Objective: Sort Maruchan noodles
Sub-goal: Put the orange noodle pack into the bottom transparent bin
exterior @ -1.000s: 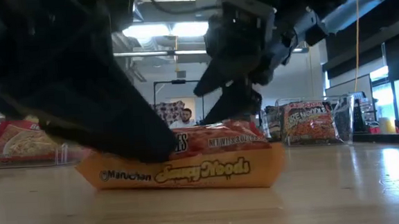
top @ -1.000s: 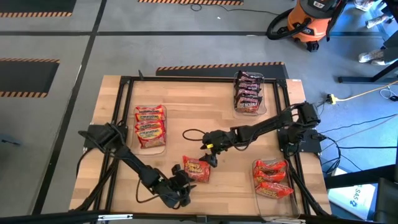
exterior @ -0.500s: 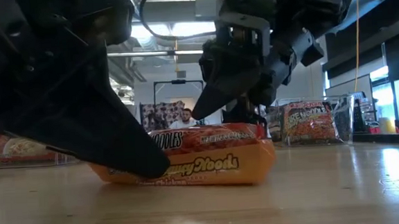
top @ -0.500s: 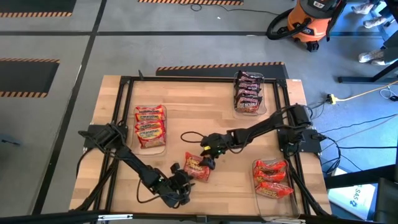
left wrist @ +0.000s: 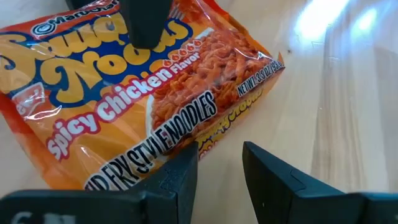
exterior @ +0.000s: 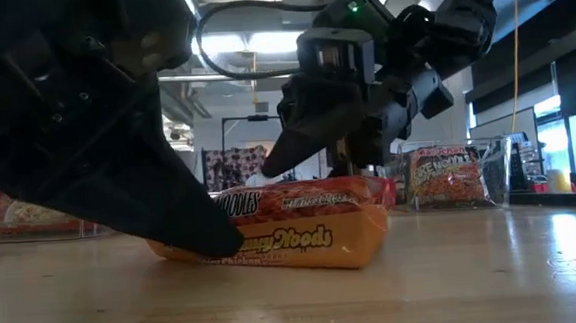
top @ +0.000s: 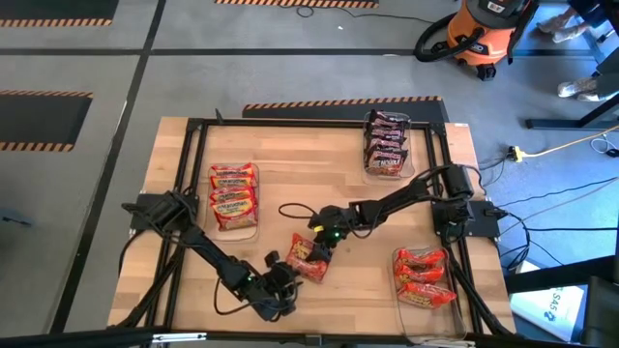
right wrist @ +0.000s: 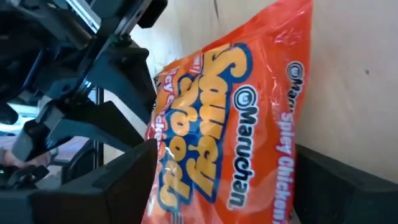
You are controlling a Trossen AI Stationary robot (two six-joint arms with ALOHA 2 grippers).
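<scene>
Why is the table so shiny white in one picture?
Left wrist view: ceiling lights glare off the table, washing out the wood beside the packet. Low view: the near arm is a dark blurry shape.

The loose noodle packet (left wrist: 124,106) on the pale wood table (top: 319,179) was orange with yellow lettering, white script and a picture of reddish-orange noodles. Red-and-yellow packets (top: 233,196) filled one clear bin, dark maroon packets (top: 385,142) another, and orange-red packets (top: 423,277) a third. Both arms were black, and an orange-and-black vacuum (top: 481,32) stood on grey floor marked with orange-and-black hazard stripes (top: 338,102).
</scene>
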